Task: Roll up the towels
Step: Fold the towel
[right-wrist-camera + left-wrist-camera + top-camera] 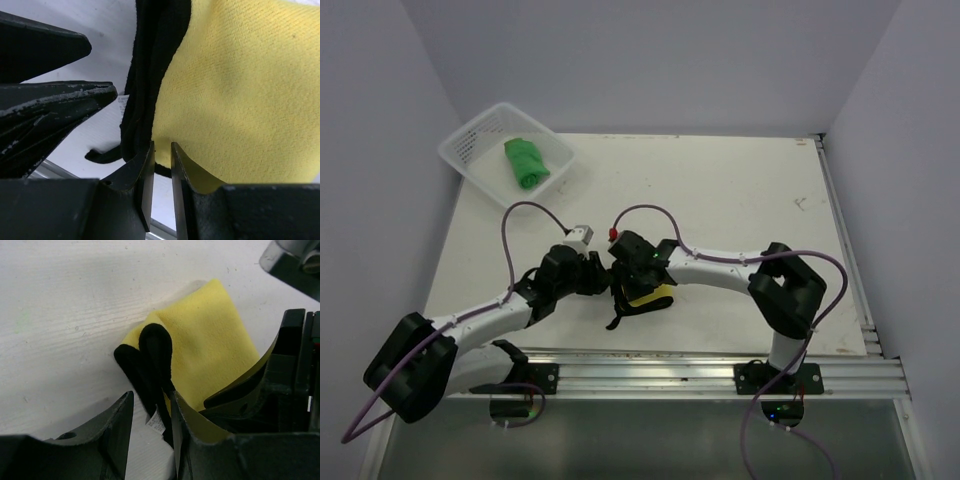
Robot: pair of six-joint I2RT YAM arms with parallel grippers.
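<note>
1. Down at the near edge of the bench, about centre, both my claws are crowded around the yellow towel. It lies on the surface with its black reverse bunched up in folds along its left side.
2. My left claw has its jaws part-way apart, just short of that black fold. The cloth sits just past one finger, with a sliver of white showing beside the other. I am not pinching it.
3. My right claw, just beside it, has its jaws nearly together at the line where black meets yellow. I cannot tell whether any cloth is caught between them.
4. My read: this is the start of the roll on the yellow one, which looks folded at the edge but not rolled.
5. The next move calls for a sure hold on that folded edge at both ends, then turning it over onto the yellow face with the ends level.
6. Over at the far left, the green towel sits bundled in the white basket. That one looks finished to me.
</note>
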